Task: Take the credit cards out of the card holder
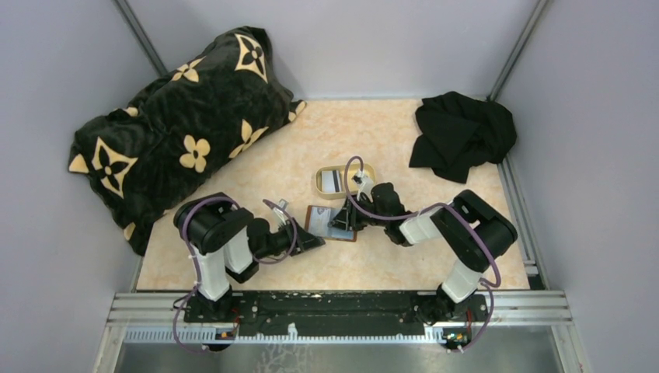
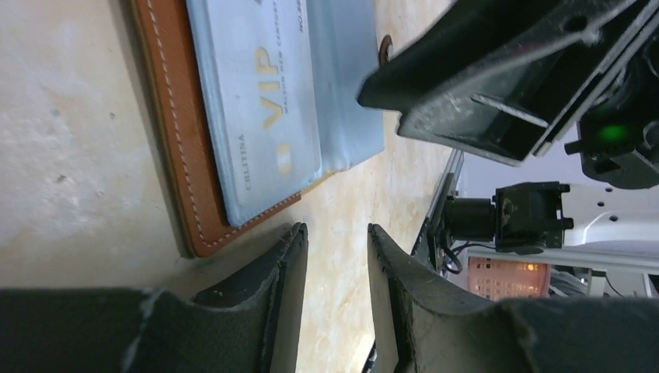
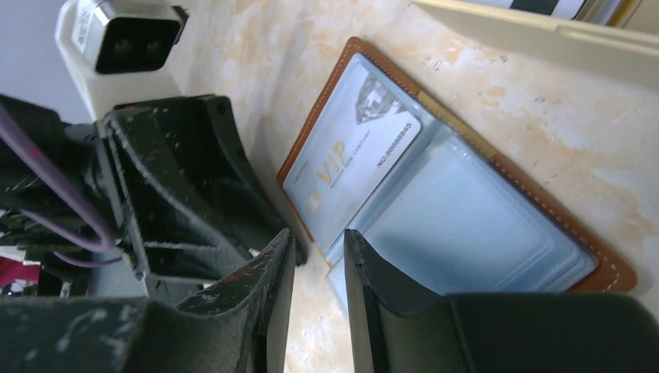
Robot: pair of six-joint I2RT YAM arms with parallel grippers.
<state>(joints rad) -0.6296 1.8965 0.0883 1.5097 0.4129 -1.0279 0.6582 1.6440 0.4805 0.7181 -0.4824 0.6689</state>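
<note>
Top view: the card holder (image 1: 320,217) lies opened flat on the table (image 1: 256,179), brown border outward and pale blue-grey lining facing up.

Right wrist view: one panel's pocket holds a grey-blue card (image 3: 350,167) with "VIP" printed in gold. The card sits fully within the brown stitched edge. The neighbouring panel shows only a clear blue-grey sleeve.

At 12 o'clock from the holder, near but not touching it, is a tan oval tray (image 1: 320,186). A white card with a dark stripe (image 1: 332,181) lies in it. I cannot tell whether more cards are stacked beneath.

The left gripper (image 2: 336,256) is low over the table at about 8 o'clock from the holder, just off its corner. Its jaws are parted and grip nothing.

The right gripper (image 3: 315,249) hangs over the holder's 3 o'clock side. Its jaws stand slightly apart with nothing between them.

A black patterned cushion (image 1: 179,124) lies at 10 o'clock and a black cloth (image 1: 462,132) at 2 o'clock, both well apart from the holder.
</note>
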